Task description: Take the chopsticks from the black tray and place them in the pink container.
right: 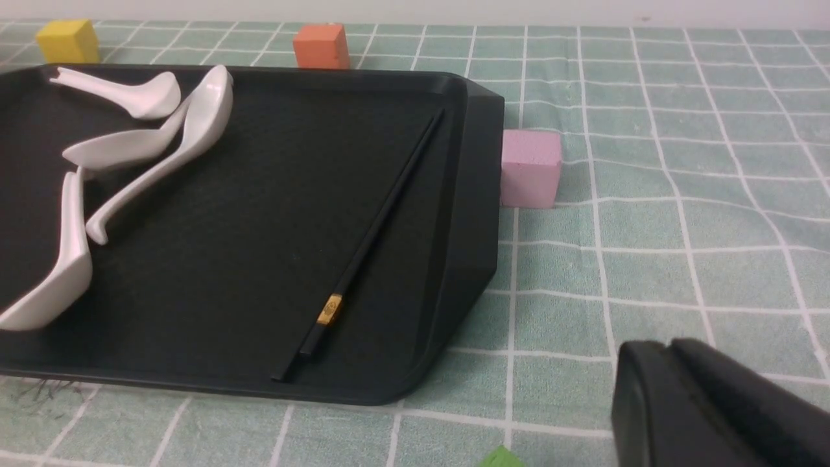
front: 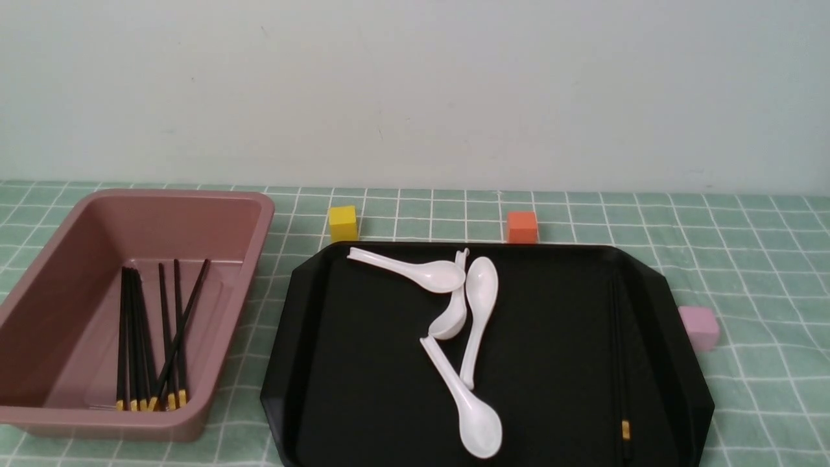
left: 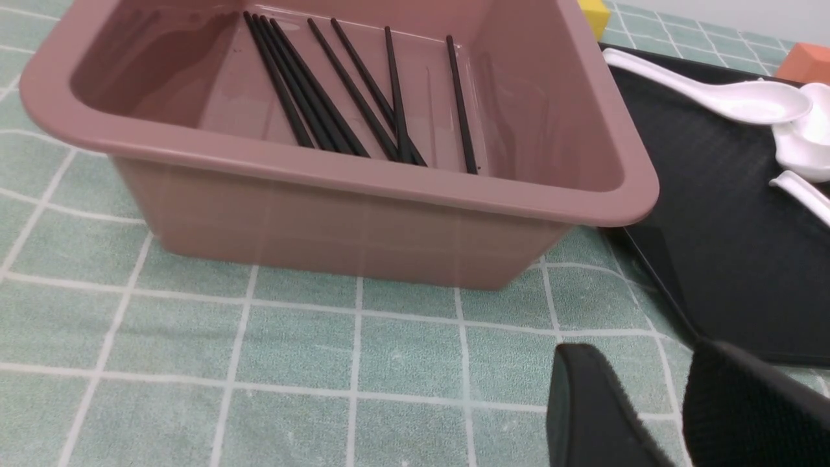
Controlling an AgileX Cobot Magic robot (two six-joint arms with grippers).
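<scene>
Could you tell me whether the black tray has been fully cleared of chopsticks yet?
No. One chopstick lies along the right rim of the black tray; the rest sit in the pink container.

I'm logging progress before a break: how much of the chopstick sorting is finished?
Mostly done: a bunch of chopsticks already lies in the pink container. Nothing is in hand: the left gripper and right gripper both sit over the tablecloth, holding nothing. Left: one last chopstick along the black tray's right edge.

Plain pale wall (front: 415, 91) behind table. Green checked tablecloth (front: 746, 259) with white grid lines covers surface. Light even, soft.
</scene>
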